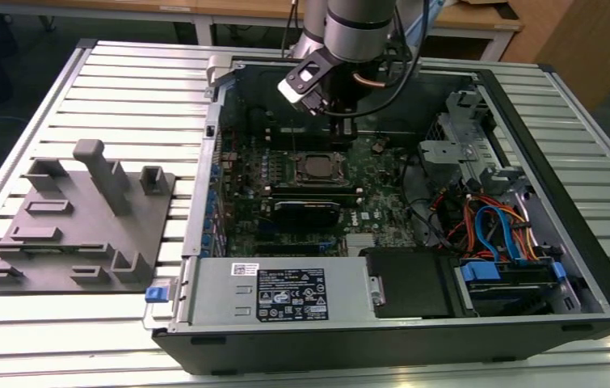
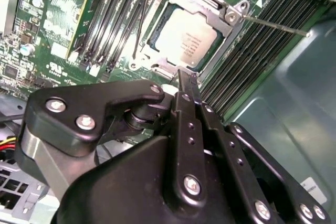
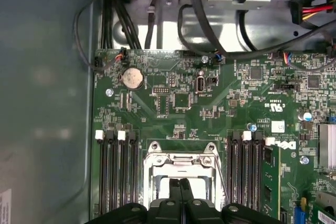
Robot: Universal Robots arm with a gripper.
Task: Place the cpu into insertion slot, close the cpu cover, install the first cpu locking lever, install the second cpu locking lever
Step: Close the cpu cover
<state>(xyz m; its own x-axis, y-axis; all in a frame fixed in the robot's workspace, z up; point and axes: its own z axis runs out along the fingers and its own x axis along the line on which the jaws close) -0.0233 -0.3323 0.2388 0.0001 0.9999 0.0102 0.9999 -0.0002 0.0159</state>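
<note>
The cpu lies with its dull silver top up in the insertion slot on the green board. The silvery cpu cover lies flat around the chip as a frame, also seen in the first wrist view as the cpu cover. A thin metal locking lever runs out from one socket corner over the memory slots. My gripper is shut with nothing between its fingers. It hangs just above the socket's edge, gripper. In the exterior view my gripper sits over the board behind the socket.
Long black memory slots flank the socket on both sides. Cable bundles cross behind the board. The open case wall rises at the exterior view's left, with a drive cage at its right. A grey fixture stands on the table.
</note>
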